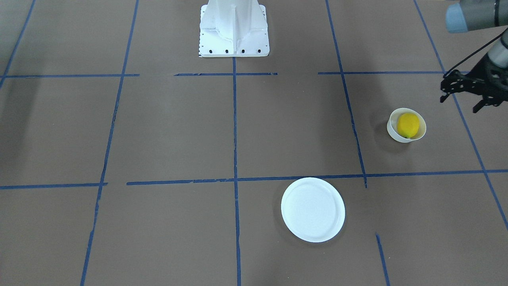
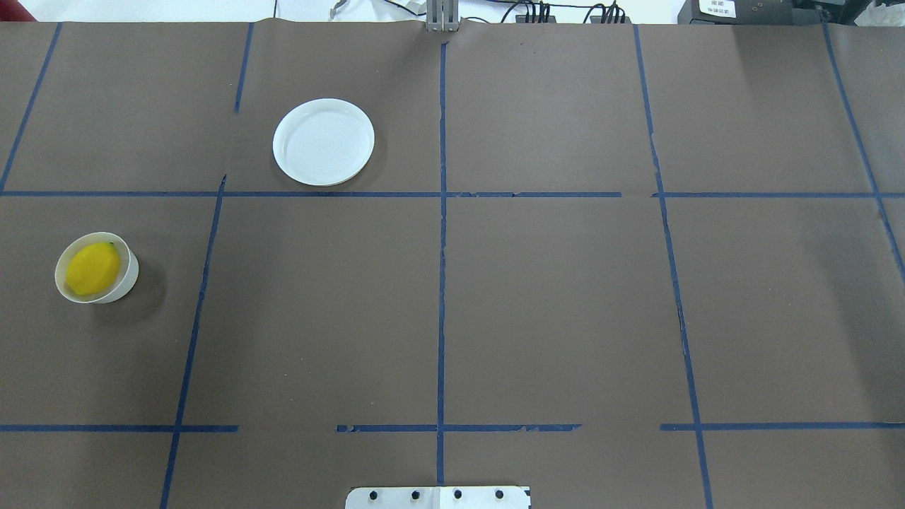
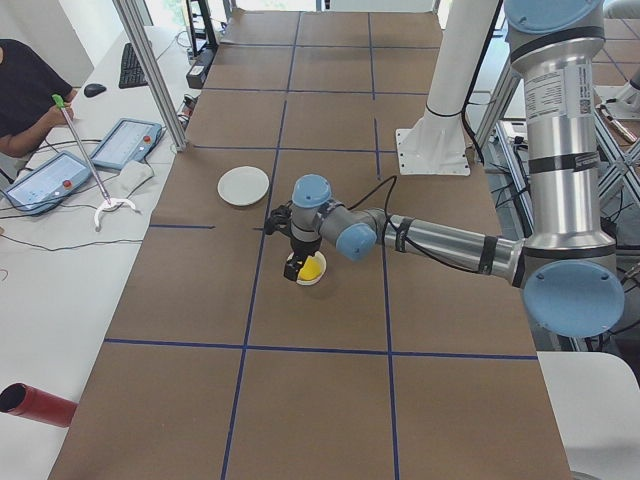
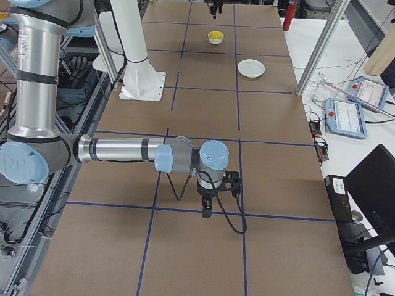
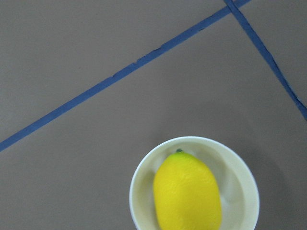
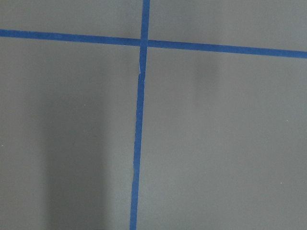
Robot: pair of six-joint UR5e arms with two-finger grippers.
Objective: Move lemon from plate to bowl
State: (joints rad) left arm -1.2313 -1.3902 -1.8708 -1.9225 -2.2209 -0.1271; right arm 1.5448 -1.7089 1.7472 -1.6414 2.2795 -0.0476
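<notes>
The yellow lemon (image 1: 408,125) lies inside the small cream-white bowl (image 1: 393,131), on the robot's left side of the table. The overhead view shows the lemon (image 2: 92,268) in the bowl (image 2: 129,278) too, and so does the left wrist view (image 5: 187,196). The flat white plate (image 1: 312,209) stands empty, apart from the bowl. My left gripper (image 1: 458,104) is open and empty, raised above and beside the bowl. My right gripper (image 4: 207,213) hangs over bare table far from both dishes; it is open.
Brown paper with blue tape lines (image 2: 442,247) covers the table. The robot's white base (image 1: 234,29) stands at the table's near edge. Tablets and cables (image 3: 95,155) lie on the side bench, off the work surface.
</notes>
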